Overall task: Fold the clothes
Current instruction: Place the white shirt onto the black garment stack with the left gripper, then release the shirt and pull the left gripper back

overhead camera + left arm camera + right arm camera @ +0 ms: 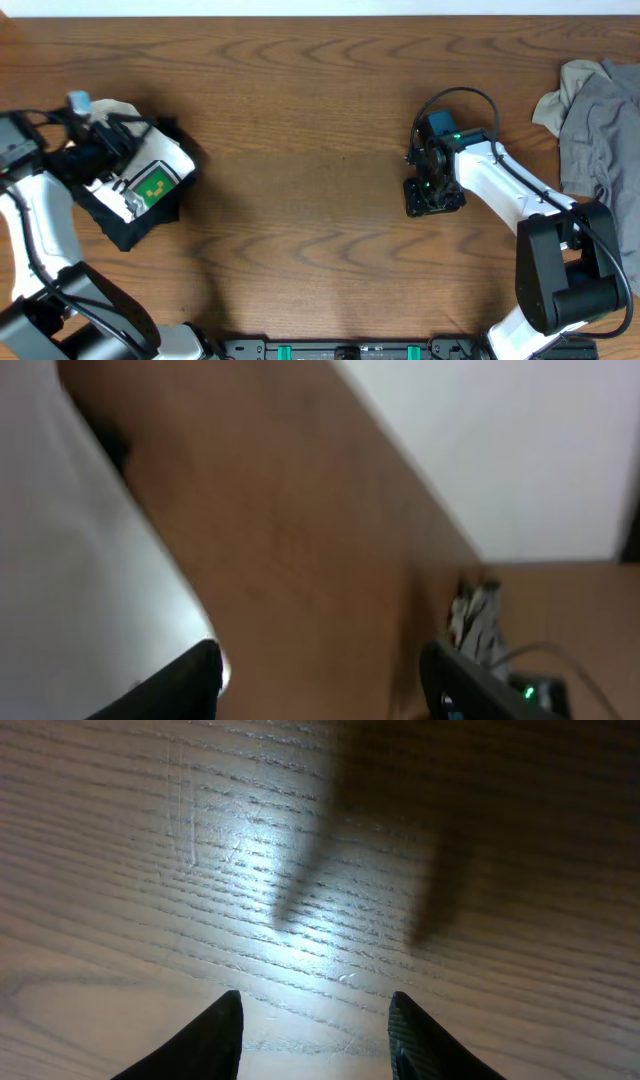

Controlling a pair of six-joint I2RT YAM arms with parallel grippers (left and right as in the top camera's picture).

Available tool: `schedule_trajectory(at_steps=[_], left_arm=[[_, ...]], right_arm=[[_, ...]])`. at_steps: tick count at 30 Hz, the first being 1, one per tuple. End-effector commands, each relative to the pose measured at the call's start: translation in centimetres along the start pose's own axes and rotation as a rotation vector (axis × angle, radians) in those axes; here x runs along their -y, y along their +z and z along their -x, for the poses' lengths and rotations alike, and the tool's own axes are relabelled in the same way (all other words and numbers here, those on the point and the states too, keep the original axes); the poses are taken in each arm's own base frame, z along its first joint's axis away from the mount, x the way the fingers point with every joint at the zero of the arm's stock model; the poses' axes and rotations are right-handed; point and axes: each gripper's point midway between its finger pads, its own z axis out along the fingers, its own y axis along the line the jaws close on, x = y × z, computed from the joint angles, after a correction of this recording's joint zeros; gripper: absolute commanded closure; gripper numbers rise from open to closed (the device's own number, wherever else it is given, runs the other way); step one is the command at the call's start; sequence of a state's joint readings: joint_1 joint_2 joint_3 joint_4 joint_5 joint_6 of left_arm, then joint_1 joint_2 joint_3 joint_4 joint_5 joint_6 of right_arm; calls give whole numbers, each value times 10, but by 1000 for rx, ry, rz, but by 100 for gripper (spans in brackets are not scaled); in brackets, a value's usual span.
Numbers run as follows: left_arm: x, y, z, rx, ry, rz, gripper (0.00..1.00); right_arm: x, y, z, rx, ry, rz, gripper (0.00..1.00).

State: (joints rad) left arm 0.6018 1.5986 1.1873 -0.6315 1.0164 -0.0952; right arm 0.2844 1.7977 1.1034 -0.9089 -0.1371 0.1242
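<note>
Brown wood-grain table (300,130) fills nearly the whole overhead view, w/ a pale strip (300,6) along the far edge; the left wrist cam, badly blurred, shows a plain white wall (520,450) beyond the tabletop. The white T-shirt (165,160) sits at the far left of the table as a folded bundle, partly under the left arm. It lies slanted to the table edges, roughly diamond-wise, one corner pointing toward the near edge. Its long axis can't be told, since the arm hides the upper part. The green-and-white patch (152,185) faces up, tilted the same way as the bundle. There's a dark rim round the lower sides; shadow or cloth, can't tell. A grey garment (595,120) lies crumpled at the far right edge, well apart from the shirt. The left gripper (320,655) is raised over the shirt, jaws apart w/ nothing between them. The right gripper (315,998) is over bare wood right of centre, jaws apart, nothing in them.
</note>
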Motion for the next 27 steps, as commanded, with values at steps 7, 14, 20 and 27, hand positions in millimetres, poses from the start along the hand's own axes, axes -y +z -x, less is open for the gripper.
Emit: schedule_trajectory(at_steps=[7,14,20,27], left_arm=[[-97,11,-59,-121,-101,312,39],[-143,-6,-77,-53,-289,382,38],[-145,-6,-76,-27,-294,345,33],[-97,1,-55,15,-201,84,30]], right_arm=[[2,-5,0,12,-4,-4,54],[2,-5,-1,11,-4,-4,54],[2,-5,-1,11,-4,-4,54],[2,-5,-1,10,-4,-5,54]])
